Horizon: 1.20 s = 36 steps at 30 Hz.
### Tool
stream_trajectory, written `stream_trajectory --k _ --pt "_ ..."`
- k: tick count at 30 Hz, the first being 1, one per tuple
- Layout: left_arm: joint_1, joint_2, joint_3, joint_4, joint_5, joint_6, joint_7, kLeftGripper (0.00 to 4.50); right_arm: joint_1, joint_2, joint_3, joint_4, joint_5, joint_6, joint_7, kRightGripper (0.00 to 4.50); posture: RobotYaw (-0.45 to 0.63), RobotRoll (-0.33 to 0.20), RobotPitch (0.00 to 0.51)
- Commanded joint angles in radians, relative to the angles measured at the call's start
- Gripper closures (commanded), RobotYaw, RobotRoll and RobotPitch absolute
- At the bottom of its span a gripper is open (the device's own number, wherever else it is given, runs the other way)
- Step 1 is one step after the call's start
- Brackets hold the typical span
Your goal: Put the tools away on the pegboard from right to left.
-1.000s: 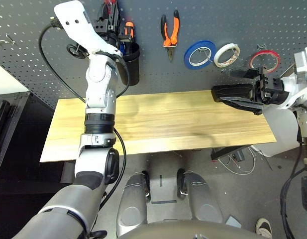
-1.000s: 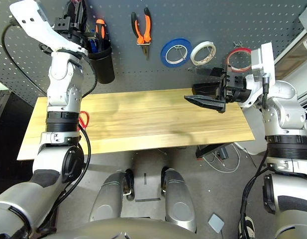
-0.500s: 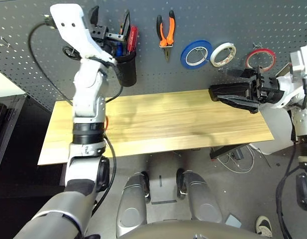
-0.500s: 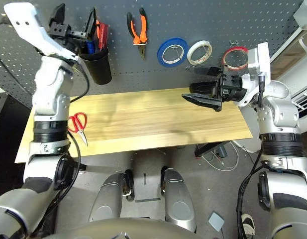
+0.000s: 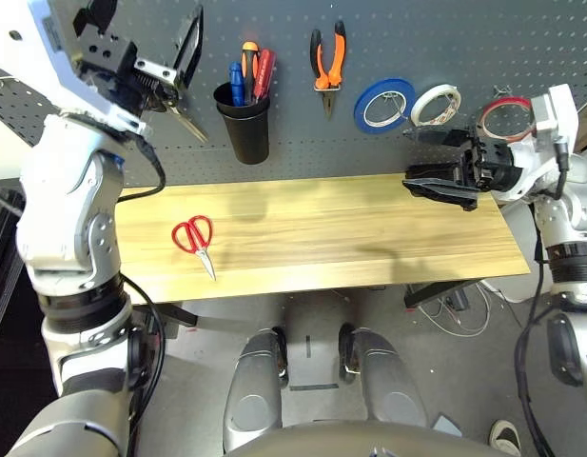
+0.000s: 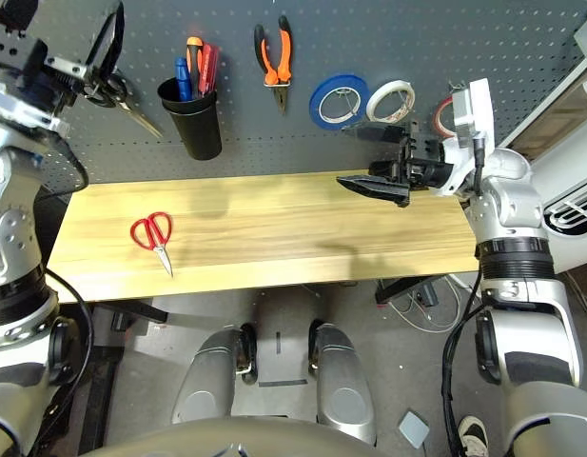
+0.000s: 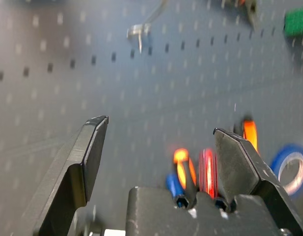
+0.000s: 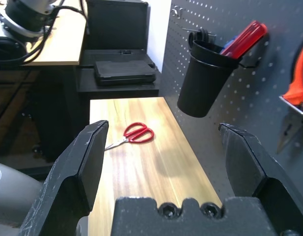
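Across the upper part of the left eye view spans the pegboard point(image 5: 303, 133); below it lies the table point(image 5: 350, 238). On the pegboard, left to right: the cup point(image 5: 247, 133), the pliers point(image 5: 328, 62), three tape rolls point(image 5: 381, 107). The screwdriver point(image 5: 264, 74) stands in the cup. The scissors point(image 5: 194, 238) lie on the table's left part.

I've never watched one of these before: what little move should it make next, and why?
Probably lower the open left tool toward the red scissors: they lie on the wooden table, while the pliers already hang on the pegboard.
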State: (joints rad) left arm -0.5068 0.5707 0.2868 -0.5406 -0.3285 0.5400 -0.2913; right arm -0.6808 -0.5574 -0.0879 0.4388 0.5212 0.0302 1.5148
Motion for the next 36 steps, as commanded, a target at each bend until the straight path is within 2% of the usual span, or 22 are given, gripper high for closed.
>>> stream_trajectory --k 1,5,10,13,15,18,21,28,36 --pt "0.100 0.024 0.018 -0.084 -0.003 0.029 -0.016 0.03 -0.012 0.007 0.018 0.036 -0.026 -0.031 0.032 0.00 0.09 0.000 0.137" --pt "0.232 0.022 -0.002 -0.125 0.014 0.027 -0.020 0.03 -0.021 0.022 0.034 0.075 -0.053 -0.066 0.057 0.00 0.09 0.000 0.143" --pt "0.421 -0.022 -0.015 -0.102 0.039 0.004 -0.016 0.03 -0.030 0.084 0.070 0.129 -0.097 -0.124 0.048 0.00 0.07 0.000 0.150" --pt "0.531 -0.054 -0.013 -0.068 0.052 0.010 -0.005 0.03 -0.031 0.117 0.116 0.182 -0.177 -0.166 -0.006 0.00 0.08 0.000 0.152" --pt "0.555 -0.061 -0.017 -0.055 0.068 0.002 -0.002 0.03 -0.035 0.119 0.142 0.211 -0.230 -0.183 -0.043 0.00 0.08 0.000 0.152" --pt "0.560 -0.097 -0.024 0.008 0.071 0.041 0.030 0.03 -0.041 0.129 0.196 0.241 -0.315 -0.152 -0.128 0.00 0.07 0.000 0.153" --pt "0.554 -0.139 -0.027 0.093 0.069 0.097 0.066 0.03 -0.037 0.140 0.225 0.234 -0.354 -0.127 -0.167 0.00 0.06 0.000 0.157" --pt "0.507 -0.197 -0.018 0.273 0.075 0.184 0.132 0.03 0.016 0.143 0.249 0.143 -0.371 -0.101 -0.200 0.00 0.02 0.000 0.162" --pt "0.370 -0.208 -0.018 0.599 0.134 0.084 0.177 0.03 0.119 0.116 0.253 -0.042 -0.357 -0.018 -0.224 0.00 -0.04 0.000 0.178"
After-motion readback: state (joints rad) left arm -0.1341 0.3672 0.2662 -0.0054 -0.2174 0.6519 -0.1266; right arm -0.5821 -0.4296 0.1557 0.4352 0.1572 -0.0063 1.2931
